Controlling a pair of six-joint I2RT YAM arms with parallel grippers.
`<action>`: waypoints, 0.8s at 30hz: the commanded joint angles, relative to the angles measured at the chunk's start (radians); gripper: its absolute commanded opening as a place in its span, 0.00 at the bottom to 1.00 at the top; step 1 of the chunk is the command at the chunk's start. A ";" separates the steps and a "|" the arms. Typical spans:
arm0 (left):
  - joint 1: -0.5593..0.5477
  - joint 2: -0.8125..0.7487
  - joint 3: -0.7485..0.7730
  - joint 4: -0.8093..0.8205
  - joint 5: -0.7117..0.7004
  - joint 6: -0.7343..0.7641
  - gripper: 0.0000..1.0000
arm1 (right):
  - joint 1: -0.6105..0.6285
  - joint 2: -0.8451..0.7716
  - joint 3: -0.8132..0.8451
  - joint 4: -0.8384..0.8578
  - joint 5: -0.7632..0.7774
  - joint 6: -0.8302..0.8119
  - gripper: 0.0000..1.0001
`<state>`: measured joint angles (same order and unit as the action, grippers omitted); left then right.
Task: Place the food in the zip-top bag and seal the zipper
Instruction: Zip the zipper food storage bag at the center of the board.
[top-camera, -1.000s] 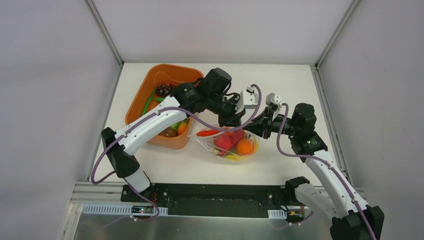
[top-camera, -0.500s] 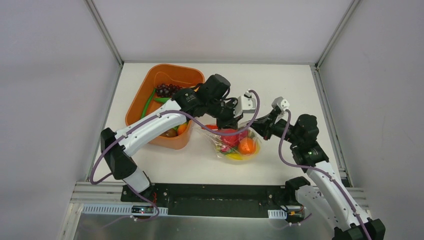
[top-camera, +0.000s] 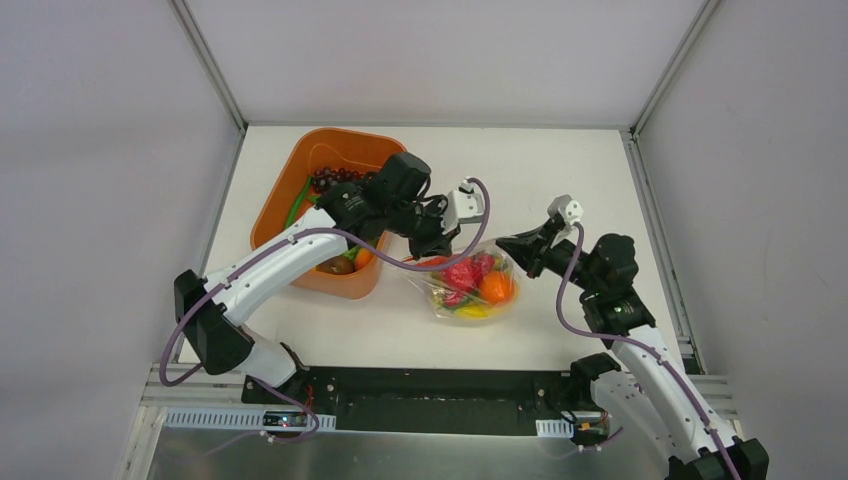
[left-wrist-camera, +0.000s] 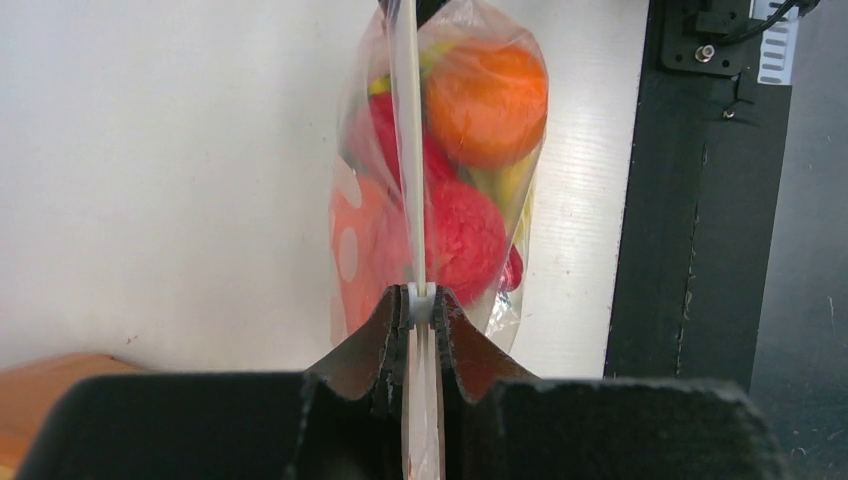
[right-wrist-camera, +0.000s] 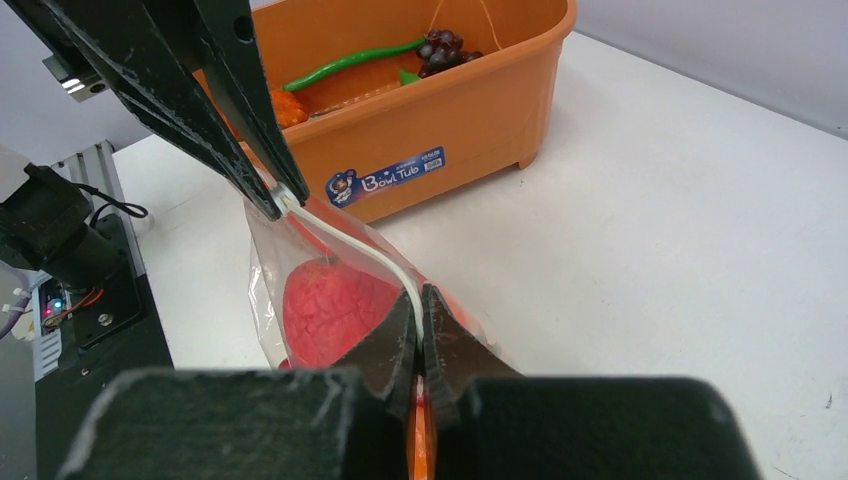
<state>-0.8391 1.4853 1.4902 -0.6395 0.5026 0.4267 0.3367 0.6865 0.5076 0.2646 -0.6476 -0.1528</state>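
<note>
Pulled left gripper (top-camera: 434, 245) leftward since earlier frame, away from right gripper (top-camera: 506, 242). Pinched zipper (right-wrist-camera: 345, 237) in both jaws, with strip stretched straight jaw to jaw. Slung zip-top bag (top-camera: 470, 292), food (top-camera: 490, 289) inside, just beneath.

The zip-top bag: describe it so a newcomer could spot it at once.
Start at the orange tub on the white table. Right of it is a clear bag, its zipper pinched by the left gripper and the right gripper. Only it is see-through, showing red and orange toy food.
</note>
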 joint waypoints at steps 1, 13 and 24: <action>0.031 -0.066 -0.062 -0.061 -0.034 -0.023 0.03 | -0.010 -0.021 -0.003 0.110 0.058 -0.003 0.00; 0.067 -0.166 -0.220 -0.007 -0.041 -0.076 0.05 | -0.014 0.000 -0.010 0.116 0.058 -0.003 0.00; 0.092 -0.233 -0.271 -0.017 -0.091 -0.060 0.09 | -0.023 -0.006 -0.018 0.133 0.058 -0.003 0.00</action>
<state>-0.7692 1.2854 1.2358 -0.5835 0.4595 0.3592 0.3321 0.6941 0.4923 0.3035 -0.6353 -0.1501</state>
